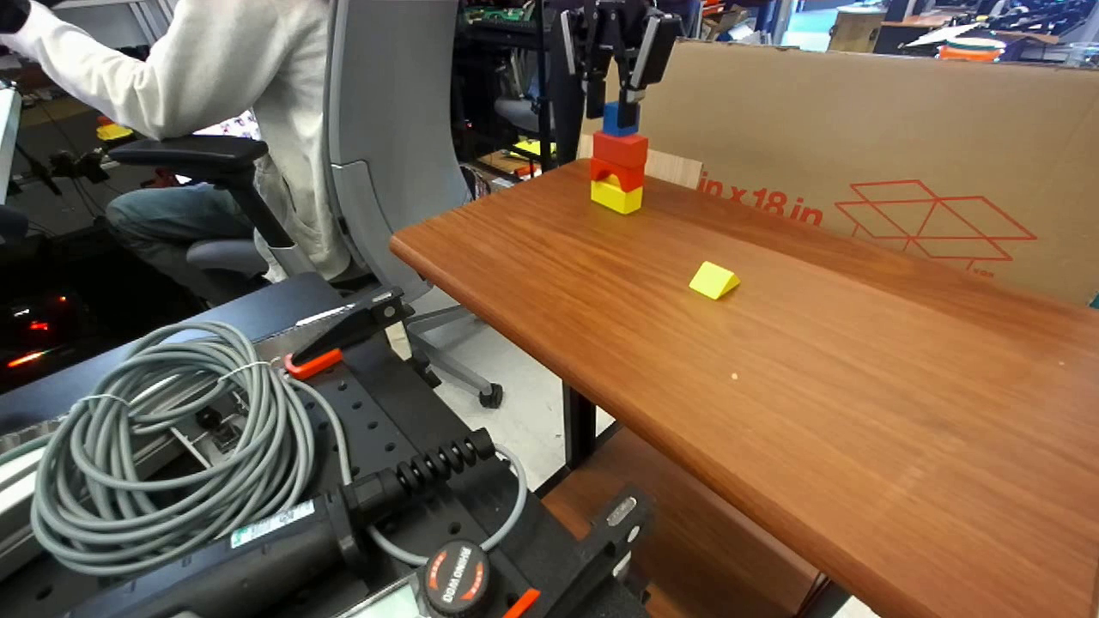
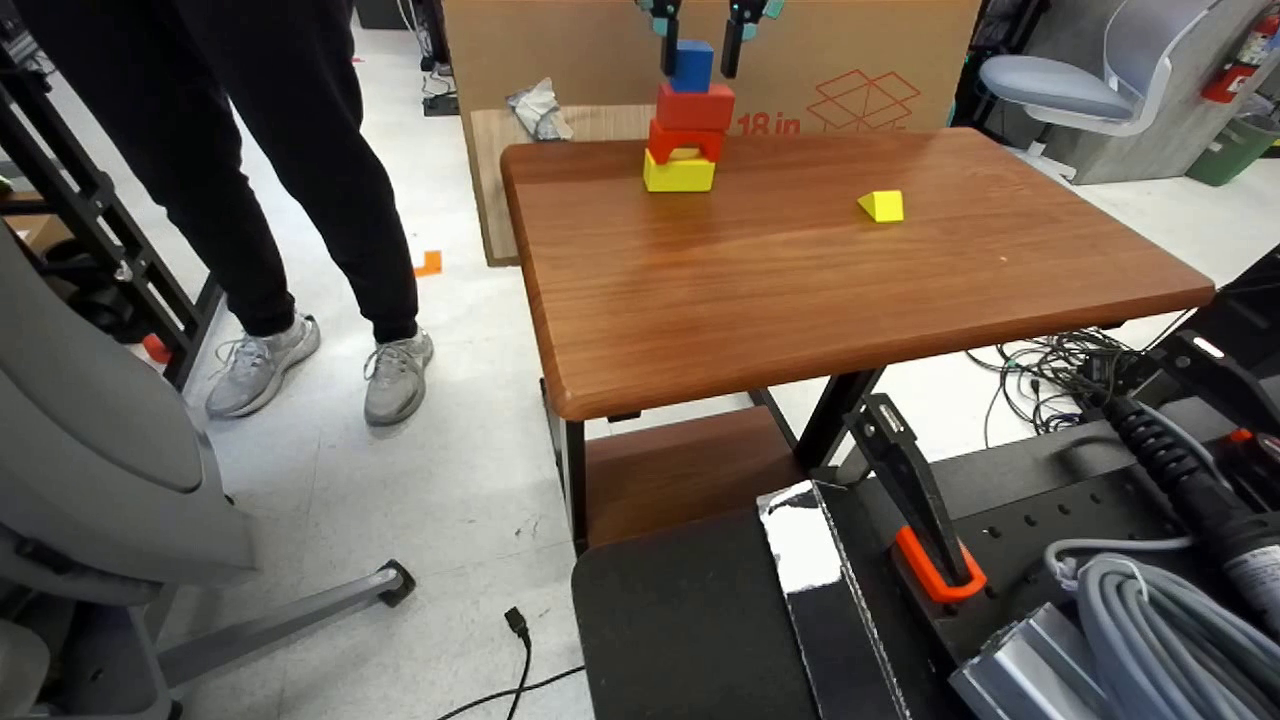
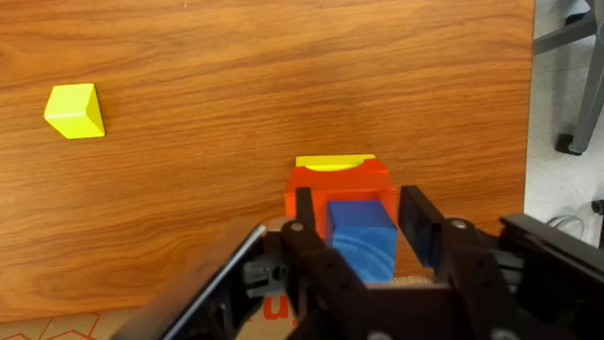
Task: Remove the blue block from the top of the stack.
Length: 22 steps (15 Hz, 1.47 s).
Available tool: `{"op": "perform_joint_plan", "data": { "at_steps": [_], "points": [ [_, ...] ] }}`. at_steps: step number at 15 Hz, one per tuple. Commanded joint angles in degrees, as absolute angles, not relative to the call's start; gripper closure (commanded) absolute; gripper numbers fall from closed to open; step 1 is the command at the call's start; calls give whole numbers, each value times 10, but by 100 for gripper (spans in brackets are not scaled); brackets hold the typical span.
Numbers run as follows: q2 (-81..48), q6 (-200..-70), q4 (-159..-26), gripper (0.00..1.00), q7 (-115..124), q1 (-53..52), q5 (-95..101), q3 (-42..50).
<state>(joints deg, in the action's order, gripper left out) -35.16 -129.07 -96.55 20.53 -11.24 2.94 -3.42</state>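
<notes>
Parted fingers [image 3: 418,224] are flanking the blue block [image 3: 362,238], presumably for pinching; below them, the stack [image 2: 692,110] is supporting it.

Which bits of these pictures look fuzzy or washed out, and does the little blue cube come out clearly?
Wrist view: the near parts of the gripper look soft, perhaps too close to the lens; the blue block comes out clearer, with faint curved bands showing; the lone yellow block has crisp edges. In an exterior view: a washed-out bright patch beyond the cardboard.
</notes>
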Motion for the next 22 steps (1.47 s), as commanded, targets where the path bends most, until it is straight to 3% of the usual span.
{"op": "perform_joint_plan", "data": {
  "at_steps": [1, 3, 16, 22],
  "points": [
    [-369, -1266, -930, 80, 211, -126, 31, -22],
    [-366, -1265, -929, 92, 210, -128, 33, -21],
    [-180, -1298, -1174, 92, 191, -121, 80, -10],
    [-176, -1370, -1250, 92, 176, -90, 80, -2]
  ]
}}
